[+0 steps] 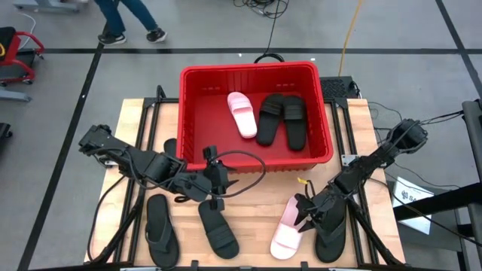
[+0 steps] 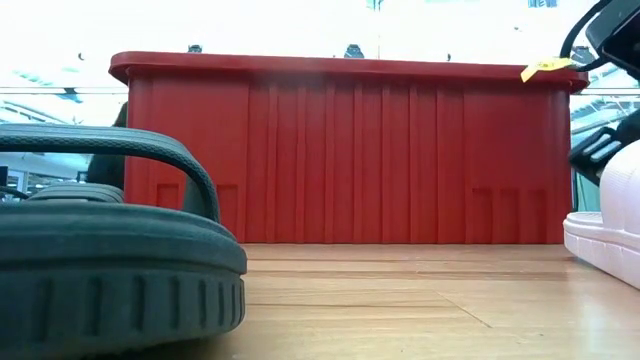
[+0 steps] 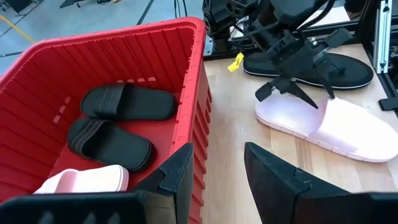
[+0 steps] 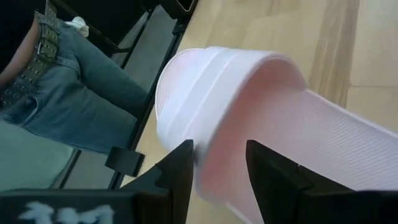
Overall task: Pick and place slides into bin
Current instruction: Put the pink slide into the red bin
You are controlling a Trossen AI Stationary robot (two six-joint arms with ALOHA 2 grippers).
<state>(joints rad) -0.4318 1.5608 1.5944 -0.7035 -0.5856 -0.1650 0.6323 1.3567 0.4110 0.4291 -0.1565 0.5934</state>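
Red bin (image 1: 256, 71) sits at the far edge of the table (image 1: 248, 197), centred. Inside it: one pink slide (image 1: 242, 114) and a pair of black slides (image 1: 282, 119) side by side, toward the bin's right half

Right gripper (image 1: 307, 213) is low over the near-right part of the table, right at the strap end of the pink slide on the table (image 1: 287, 228). Fingers (image 4: 180, 167) are parted, a moderate gap, pointing at the slide's strap; nothing clamped between them. Cannot tell from these views whether a finger touches the strap. A black flip-flop (image 1: 331, 237) lies just beside that pink slide, nearer the right edge

Left gripper (image 1: 226, 185) hovers just in front of the bin's near wall, roughly mid-table, slightly left of centre. Fingers (image 3: 176, 176) apart, holding nothing; its wrist view looks along the bin's near rim, with the bin's contents on one side and the right arm's gripper over the pink slide on the other

Two more black sandals lie by the near edge, left of centre: a flip-flop (image 1: 160, 228) and a slide (image 1: 218, 229) next to it. Another dark sandal (image 1: 170, 148) is partly hidden under the left arm by the bin's near-left corner

A person's legs (image 1: 128, 16) show on the floor beyond the far-left corner
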